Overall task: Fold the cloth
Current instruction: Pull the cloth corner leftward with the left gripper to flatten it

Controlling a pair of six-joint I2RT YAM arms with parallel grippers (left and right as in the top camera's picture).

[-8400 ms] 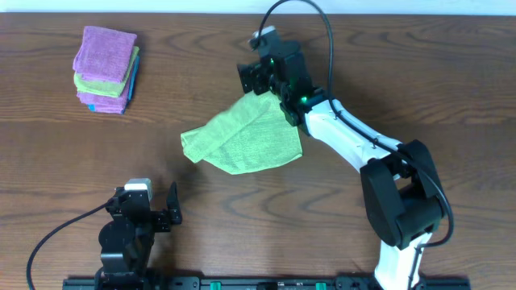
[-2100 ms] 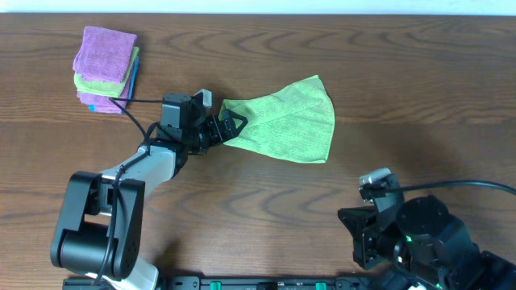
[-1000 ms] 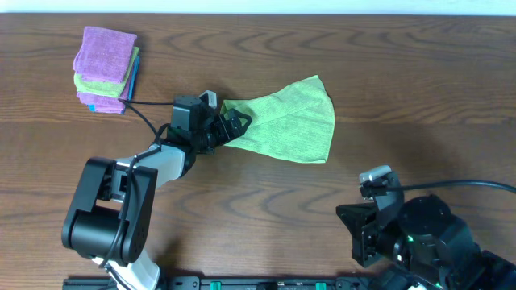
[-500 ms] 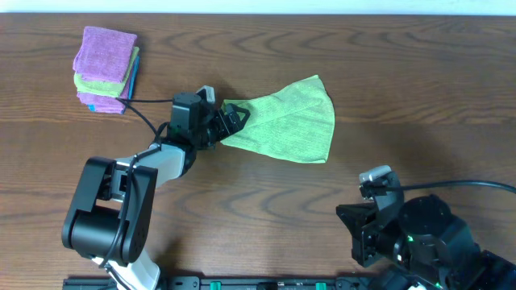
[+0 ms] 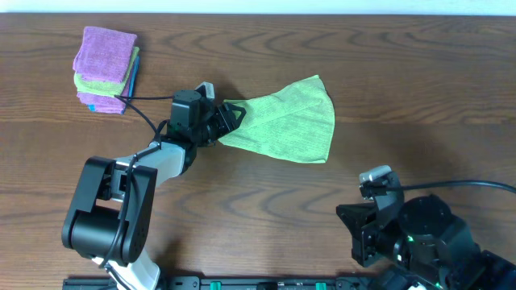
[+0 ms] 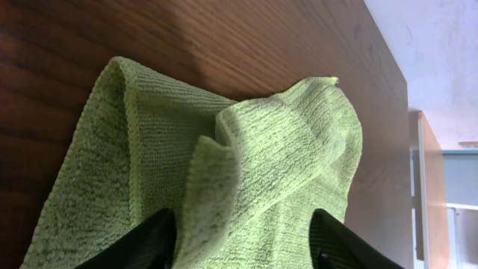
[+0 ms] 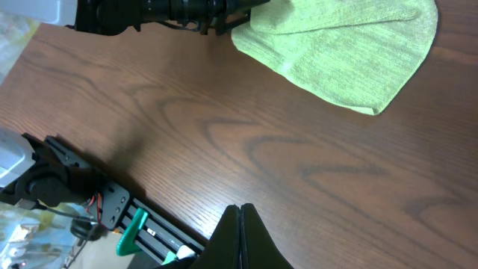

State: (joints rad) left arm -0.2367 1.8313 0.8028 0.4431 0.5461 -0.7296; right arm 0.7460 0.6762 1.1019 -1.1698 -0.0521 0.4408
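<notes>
The green cloth (image 5: 286, 121) lies partly folded on the wooden table, fanning out to the right, with its narrow left corner bunched up. My left gripper (image 5: 231, 119) sits at that corner. In the left wrist view the cloth (image 6: 246, 149) has a raised fold running between the two black fingers (image 6: 153, 240), which straddle it with a gap; the left gripper (image 6: 243, 228) is open around the fold. My right gripper (image 7: 240, 213) is shut and empty, high over the table's near right, far from the cloth (image 7: 343, 52).
A stack of folded purple, green and blue cloths (image 5: 105, 68) sits at the back left. The right arm's body (image 5: 407, 234) fills the near right corner. A black rail (image 7: 112, 205) runs along the table's front edge.
The left gripper's fingers have narrowed around the cloth's bunched corner and the gripper has moved down and across the table. The right arm has moved up and away from the cloth.
</notes>
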